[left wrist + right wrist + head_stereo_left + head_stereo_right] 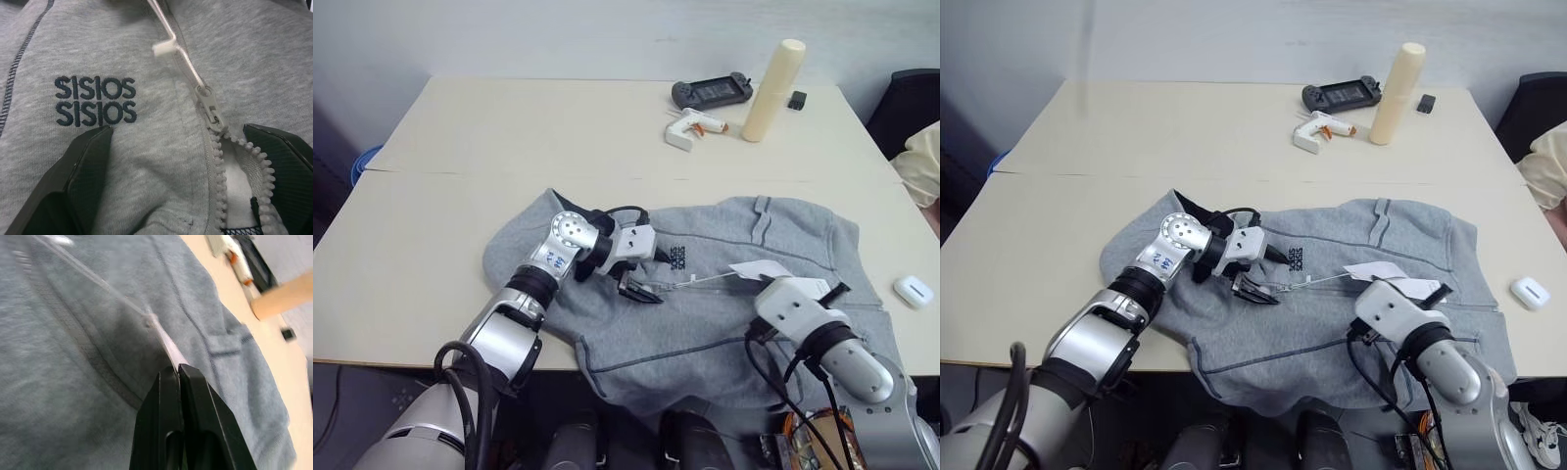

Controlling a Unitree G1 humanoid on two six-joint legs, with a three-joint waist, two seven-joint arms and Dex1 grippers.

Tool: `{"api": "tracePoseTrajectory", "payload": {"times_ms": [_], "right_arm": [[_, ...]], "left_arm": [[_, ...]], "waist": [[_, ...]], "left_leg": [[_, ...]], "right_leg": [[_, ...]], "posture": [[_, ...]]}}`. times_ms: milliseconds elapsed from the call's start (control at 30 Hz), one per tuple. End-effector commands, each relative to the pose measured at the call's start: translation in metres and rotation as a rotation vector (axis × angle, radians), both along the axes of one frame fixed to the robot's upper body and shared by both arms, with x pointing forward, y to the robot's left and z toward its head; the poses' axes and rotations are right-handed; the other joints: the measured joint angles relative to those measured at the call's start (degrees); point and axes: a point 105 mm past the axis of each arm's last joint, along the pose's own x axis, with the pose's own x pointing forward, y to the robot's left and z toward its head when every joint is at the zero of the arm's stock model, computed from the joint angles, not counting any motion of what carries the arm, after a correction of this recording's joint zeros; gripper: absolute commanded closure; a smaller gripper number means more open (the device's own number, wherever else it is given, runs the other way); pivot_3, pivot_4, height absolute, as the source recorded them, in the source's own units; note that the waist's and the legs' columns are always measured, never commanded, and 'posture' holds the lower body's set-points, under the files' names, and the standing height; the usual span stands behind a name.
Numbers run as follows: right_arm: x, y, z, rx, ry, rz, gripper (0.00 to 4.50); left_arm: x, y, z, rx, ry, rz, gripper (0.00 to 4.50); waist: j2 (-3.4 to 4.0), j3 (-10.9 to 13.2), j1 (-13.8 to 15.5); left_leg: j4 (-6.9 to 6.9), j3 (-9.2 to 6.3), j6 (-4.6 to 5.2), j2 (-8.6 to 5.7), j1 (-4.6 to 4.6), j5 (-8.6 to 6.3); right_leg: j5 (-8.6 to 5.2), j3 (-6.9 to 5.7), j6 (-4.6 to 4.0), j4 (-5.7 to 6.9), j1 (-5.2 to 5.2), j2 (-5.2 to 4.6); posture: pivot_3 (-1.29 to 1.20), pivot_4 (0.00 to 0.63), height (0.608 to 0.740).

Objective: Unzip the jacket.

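The grey jacket [705, 313] lies spread on the table, its lower part hanging over the front edge. My left gripper [651, 274] hovers open just over the chest, beside the dark logo [95, 100]. Its fingers [73, 186] straddle the top of the zipper, and the pull [211, 105] lies just ahead of them with the teeth parted below it. A white paper tag [759, 269] on a plastic string lies across the zip line. My right gripper [178, 372] is shut low over the cloth on the right. A pale tag strip ends at its tips; whether it is pinched I cannot tell.
At the back of the beige table [509, 137] stand a cream cylinder [773, 88], a black game controller [712, 92], a white glue gun [690, 127] and a small black block [797, 99]. A white case [913, 291] lies right of the jacket. Pale yellow cloth [920, 162] shows at the right edge.
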Motion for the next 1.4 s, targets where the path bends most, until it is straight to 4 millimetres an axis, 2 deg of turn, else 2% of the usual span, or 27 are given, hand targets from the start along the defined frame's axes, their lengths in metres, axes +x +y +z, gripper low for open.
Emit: {"api": "tracePoseTrajectory", "payload": {"times_ms": [33,233,367,400,600,733,900,1133,1267,1400], "right_arm": [[-0.006,-0.035,0.021,0.039,-0.084,-0.171,4.37],[-0.019,-0.084,0.035,0.061,-0.125,-0.347,4.37],[-0.022,-0.088,0.032,0.068,-0.095,-0.332,4.37],[-0.024,-0.096,0.031,0.079,-0.095,-0.362,4.37],[-0.047,-0.179,0.044,0.156,-0.178,-0.668,4.37],[-0.073,-0.241,0.060,0.243,-0.242,-0.850,4.37],[-0.080,-0.280,0.076,0.367,-0.283,-0.909,4.37],[-0.057,-0.301,0.098,0.424,-0.312,-0.869,4.37],[-0.041,-0.298,0.102,0.360,-0.282,-0.814,4.37],[-0.048,-0.317,0.109,0.404,-0.345,-0.896,4.37]], "left_arm": [[0.004,0.012,-0.013,0.045,0.020,0.045,0.00],[0.002,0.016,-0.017,0.047,0.031,0.041,0.00],[-0.001,0.014,-0.019,0.044,0.032,0.028,0.00],[-0.001,0.013,-0.019,0.044,0.029,0.025,0.00],[-0.002,0.013,-0.020,0.045,0.018,0.017,0.00],[-0.002,0.013,-0.018,0.036,0.018,0.019,0.00],[-0.003,0.014,-0.021,0.029,0.022,0.024,0.00],[-0.006,0.017,-0.028,0.028,0.031,0.034,0.00],[-0.006,0.017,-0.029,0.024,0.025,0.044,0.00],[-0.005,0.017,-0.027,0.019,0.019,0.051,0.00]], "waist": [[0.00,-0.01,0.00],[0.00,-0.01,-0.12],[0.00,-0.01,-0.19],[0.00,-0.01,-0.16],[0.01,-0.01,-0.08],[0.03,-0.02,-0.15],[0.05,-0.04,-0.34],[0.21,-0.12,-0.39],[0.22,-0.13,-0.31],[0.23,-0.14,-0.31]], "left_leg": [[0.00,0.00,0.01,-0.02,0.00,0.00],[0.00,-0.01,0.04,-0.02,0.00,-0.01],[-0.01,0.00,0.05,-0.02,0.01,-0.02],[-0.01,0.00,0.06,-0.02,0.01,-0.02],[-0.02,0.00,0.12,-0.08,0.01,-0.04],[-0.04,0.02,0.13,-0.08,0.04,-0.05],[-0.12,0.06,0.13,-0.03,0.16,-0.07],[-0.18,0.15,0.13,-0.03,0.28,-0.08],[-0.17,0.16,0.12,-0.01,0.28,-0.07],[-0.16,0.18,0.11,-0.02,0.28,-0.07]], "right_leg": [[0.00,0.00,0.00,0.00,0.00,-0.01],[0.00,-0.01,0.00,0.00,0.00,-0.02],[0.00,0.00,0.00,0.00,0.00,-0.01],[0.00,0.01,0.00,0.00,0.00,-0.01],[0.01,0.00,0.01,0.00,0.01,-0.06],[0.01,0.03,0.01,-0.02,0.02,-0.08],[0.00,0.11,0.01,-0.08,0.08,-0.22],[0.01,0.22,0.01,-0.11,0.14,-0.32],[0.01,0.21,0.02,-0.12,0.15,-0.32],[0.02,0.22,0.03,-0.12,0.16,-0.32]], "posture": [[0.00,0.150,0.740],[0.00,0.150,0.740],[0.00,0.150,0.740],[0.00,0.150,0.740],[0.00,0.150,0.740],[0.00,0.150,0.740],[0.00,0.150,0.740],[0.00,0.150,0.740],[0.00,0.150,0.740],[0.00,0.150,0.740]]}}
